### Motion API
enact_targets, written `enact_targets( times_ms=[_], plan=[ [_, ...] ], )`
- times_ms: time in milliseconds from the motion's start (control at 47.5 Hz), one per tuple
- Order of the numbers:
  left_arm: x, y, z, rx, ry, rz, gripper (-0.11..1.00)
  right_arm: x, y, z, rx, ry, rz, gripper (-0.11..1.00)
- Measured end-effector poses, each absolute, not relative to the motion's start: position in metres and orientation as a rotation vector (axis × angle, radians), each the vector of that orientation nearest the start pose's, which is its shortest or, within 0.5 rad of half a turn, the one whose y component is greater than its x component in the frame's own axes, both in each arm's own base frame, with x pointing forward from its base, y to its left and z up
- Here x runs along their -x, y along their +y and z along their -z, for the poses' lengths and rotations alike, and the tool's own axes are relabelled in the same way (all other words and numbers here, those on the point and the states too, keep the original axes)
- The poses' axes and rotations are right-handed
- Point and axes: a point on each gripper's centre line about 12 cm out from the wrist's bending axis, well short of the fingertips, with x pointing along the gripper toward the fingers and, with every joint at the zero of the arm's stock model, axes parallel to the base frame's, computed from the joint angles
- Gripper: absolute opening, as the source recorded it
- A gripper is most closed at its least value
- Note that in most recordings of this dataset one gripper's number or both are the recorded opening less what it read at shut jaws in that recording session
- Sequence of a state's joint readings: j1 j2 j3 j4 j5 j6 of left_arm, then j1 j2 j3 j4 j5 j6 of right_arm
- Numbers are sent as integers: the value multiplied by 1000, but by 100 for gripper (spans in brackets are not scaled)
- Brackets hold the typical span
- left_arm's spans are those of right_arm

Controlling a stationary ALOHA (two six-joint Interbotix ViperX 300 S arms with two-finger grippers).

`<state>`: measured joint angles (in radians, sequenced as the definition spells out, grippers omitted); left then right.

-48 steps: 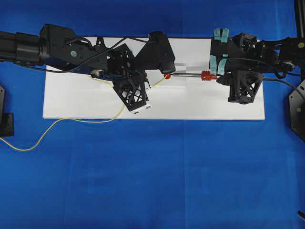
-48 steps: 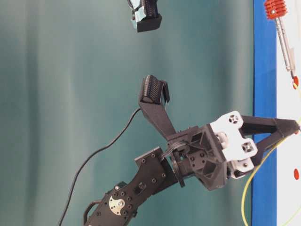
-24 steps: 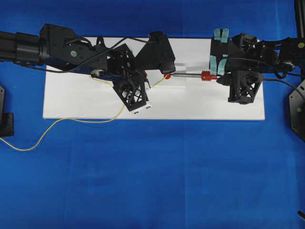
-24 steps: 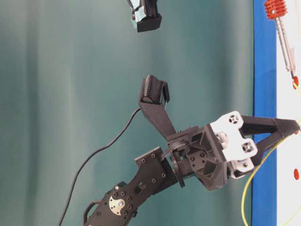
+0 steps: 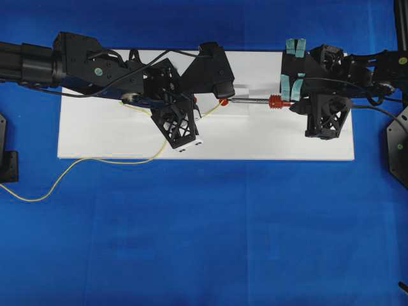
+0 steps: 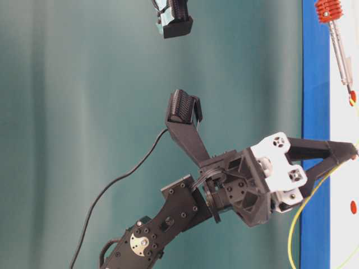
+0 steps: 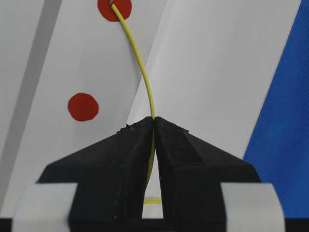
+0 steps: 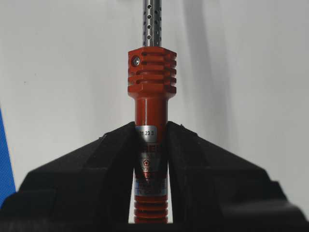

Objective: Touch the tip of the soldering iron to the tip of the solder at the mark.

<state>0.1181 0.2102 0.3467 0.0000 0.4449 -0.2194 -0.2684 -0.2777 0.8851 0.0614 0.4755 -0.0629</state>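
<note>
Nothing has shifted over the last second. At upper centre, the left gripper (image 7: 153, 121) pinches the solder (image 7: 143, 72), its tip on the red mark (image 7: 114, 8). The right gripper (image 8: 152, 128) clamps the soldering iron (image 5: 258, 100), tip at that mark (image 5: 223, 101): contact appears made.

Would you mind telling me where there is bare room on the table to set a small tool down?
The blue cloth below the white board is bare, right of the solder loop. The board's lower-right strip is also free. It is crowded around the red mark, where the soldering iron and both arms meet.
</note>
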Motion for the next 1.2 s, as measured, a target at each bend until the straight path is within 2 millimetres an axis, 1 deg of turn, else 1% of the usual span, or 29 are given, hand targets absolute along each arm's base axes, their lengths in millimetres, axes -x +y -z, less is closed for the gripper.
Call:
enact_targets(
  times_ms=[421, 463, 568, 716, 863, 989, 1053, 1200],
  plan=[
    [-436, 51, -151, 260, 984, -217, 3, -268, -70, -156, -153, 1073, 212, 6],
    [-436, 51, -153, 262, 979, -216, 3, -268, -70, -156, -153, 1073, 212, 6],
    [-432, 48, -168, 250, 949, -203, 3, -268, -70, -156, -153, 1073, 212, 6],
    [-416, 42, -192, 240, 904, -189, 3, -268, -70, -157, -153, 1072, 212, 6],
    [-389, 40, -214, 242, 859, -187, 3, -268, -70, -156, -153, 1073, 212, 6],
    [-369, 37, -221, 252, 843, -189, 3, -268, -70, -156, -152, 1070, 212, 6],
    [-363, 37, -219, 250, 843, -189, 3, -268, -70, -156, -154, 1069, 213, 6],
    [-357, 36, -220, 251, 814, -187, 3, -269, -71, -159, -149, 1051, 214, 6]
  ],
)
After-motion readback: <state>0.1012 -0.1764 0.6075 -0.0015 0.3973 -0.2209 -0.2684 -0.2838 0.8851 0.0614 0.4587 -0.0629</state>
